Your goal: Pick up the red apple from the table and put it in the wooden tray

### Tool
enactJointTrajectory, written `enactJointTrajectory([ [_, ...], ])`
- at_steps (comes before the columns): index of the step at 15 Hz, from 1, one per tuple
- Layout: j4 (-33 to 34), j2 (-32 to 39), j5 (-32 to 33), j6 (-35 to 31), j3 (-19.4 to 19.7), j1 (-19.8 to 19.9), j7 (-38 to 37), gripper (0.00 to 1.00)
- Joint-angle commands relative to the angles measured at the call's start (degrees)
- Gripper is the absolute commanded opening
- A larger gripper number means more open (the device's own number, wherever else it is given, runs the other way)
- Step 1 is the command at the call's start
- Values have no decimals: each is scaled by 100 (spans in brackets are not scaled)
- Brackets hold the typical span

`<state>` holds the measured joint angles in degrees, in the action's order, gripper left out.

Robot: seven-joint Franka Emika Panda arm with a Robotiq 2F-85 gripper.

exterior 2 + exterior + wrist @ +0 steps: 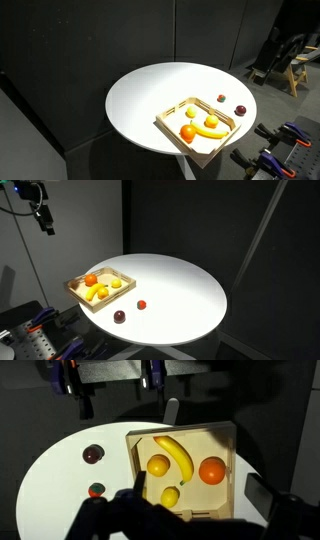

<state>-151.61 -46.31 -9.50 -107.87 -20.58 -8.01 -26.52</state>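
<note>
Gripper (43,220): raised high above and well clear of the table (180,285), over the tray side of the scene, touching nothing. In the wrist view its two dark fingers (262,498) enter from the bottom edge, blurred. They stand wide apart with nothing held between them, and one overlaps the tray's near corner in the picture only. At the size it appears in an exterior view, the jaw spacing cannot be read there. Wooden tray (128,280): rests flat on the white table top near its edge and is visible in both exterior views (175,133) and from the wrist (180,428). Contents, all inside the rim: one banana (175,455) lying diagonally, one orange (211,470), one larger yellow fruit (158,464) beside the banana, and one smaller yellow fruit (170,496) nearer the fingers. Red apple (119,316): dark maroon, sitting on the bare table outside the tray, near one tray corner but not touching it, and close to the table edge. It is also recorded in an exterior view (240,110) and in the wrist view (93,454), to the left of the tray. Small red strawberry (141,305): brighter and smaller, on the table near the apple but apart from it, likewise outside the tray (96,490). Surroundings: dark backdrop on all sides.
</note>
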Motion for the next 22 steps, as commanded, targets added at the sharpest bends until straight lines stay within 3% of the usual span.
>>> enactJointTrajectory([
  [1,8,8,20,7,23,-24,-14,100],
  [13,63,75,44,0,105,71,-9,100],
  [22,246,219,123,128,618,535,116,100],
])
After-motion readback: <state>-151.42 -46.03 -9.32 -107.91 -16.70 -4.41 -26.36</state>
